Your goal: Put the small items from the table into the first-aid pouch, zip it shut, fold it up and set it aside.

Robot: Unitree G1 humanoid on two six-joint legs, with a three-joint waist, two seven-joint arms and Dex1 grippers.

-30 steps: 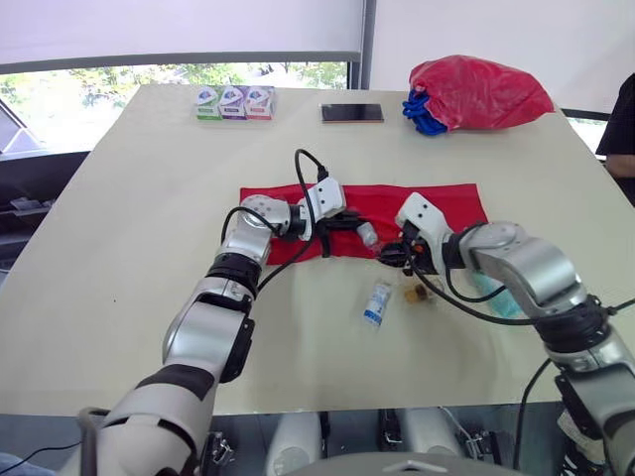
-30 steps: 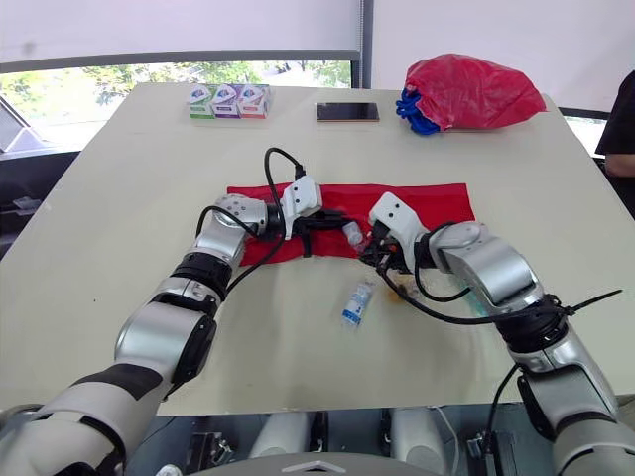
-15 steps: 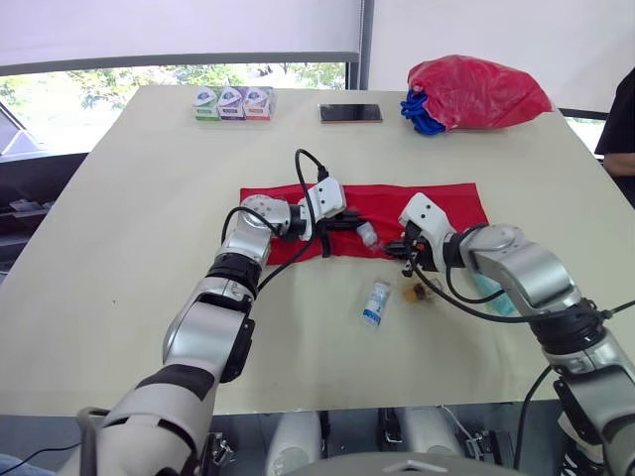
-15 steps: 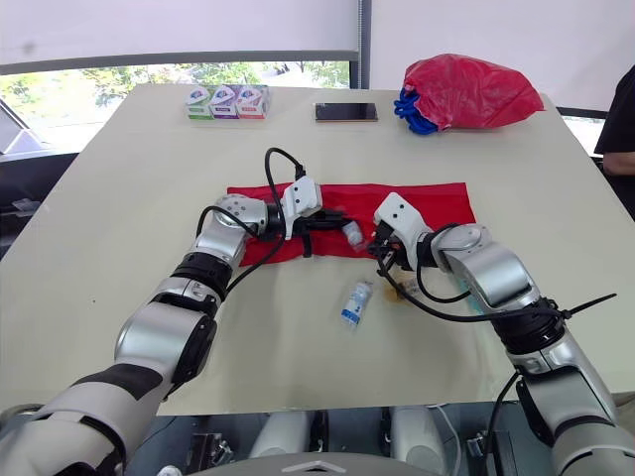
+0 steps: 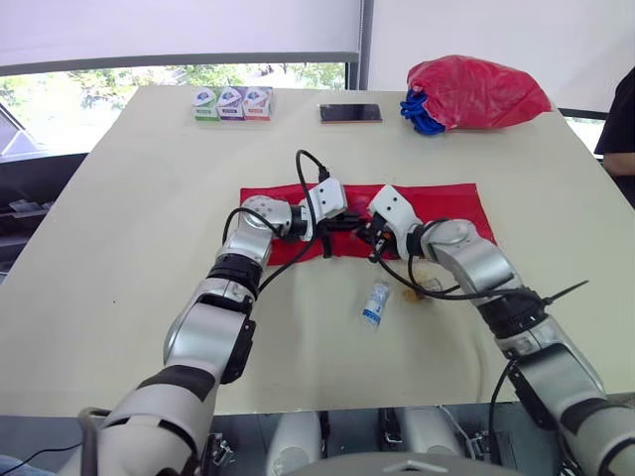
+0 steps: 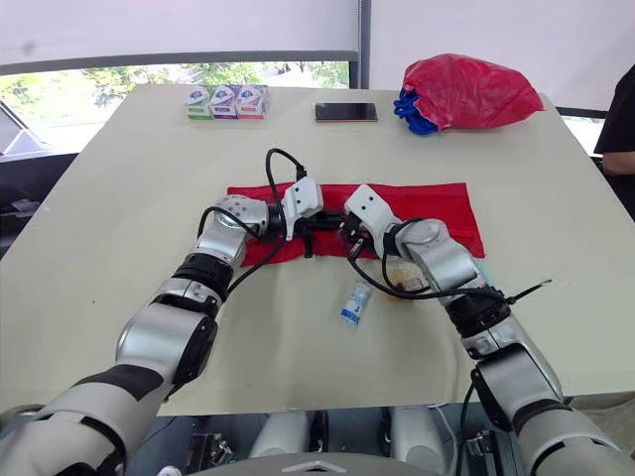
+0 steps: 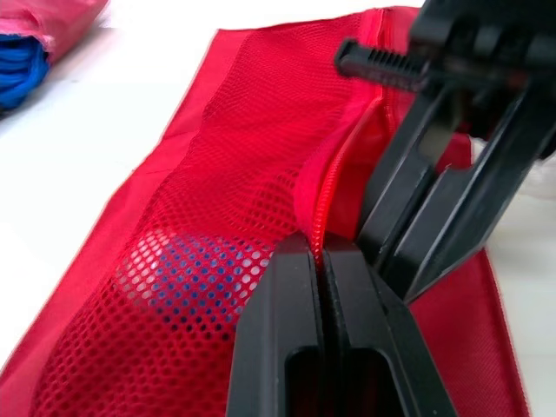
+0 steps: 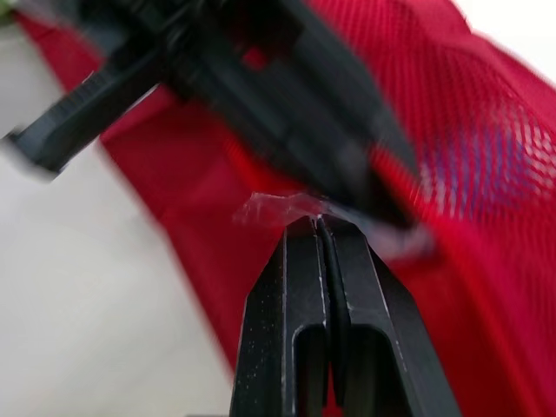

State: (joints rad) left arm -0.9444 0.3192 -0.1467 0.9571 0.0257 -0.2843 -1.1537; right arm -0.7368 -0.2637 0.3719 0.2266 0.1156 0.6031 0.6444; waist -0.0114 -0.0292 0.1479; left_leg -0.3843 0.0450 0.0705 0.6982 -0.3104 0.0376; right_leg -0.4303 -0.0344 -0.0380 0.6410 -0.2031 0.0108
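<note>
Flat, rectangular red first-aid pouch (image 5: 446,203) of open mesh and smooth fabric, lying at the middle of the pale table (image 5: 129,198). The left tool (image 7: 320,252), fingers pressed together, pinches the pouch's raised zipper edge (image 7: 323,187). A rounded blue item (image 7: 187,282) shows through the mesh. The right tool (image 8: 316,228), fingers likewise pressed together, has its tips against a clear filmy scrap (image 8: 274,208). A white-and-blue tube (image 5: 375,300) lies nearer the front edge.

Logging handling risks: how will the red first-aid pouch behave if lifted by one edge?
Probably floppy: the first-aid pouch is thin mesh, puckered where the left tool pinches its zipper edge. Likely light; the blue item inside may slide.
</note>
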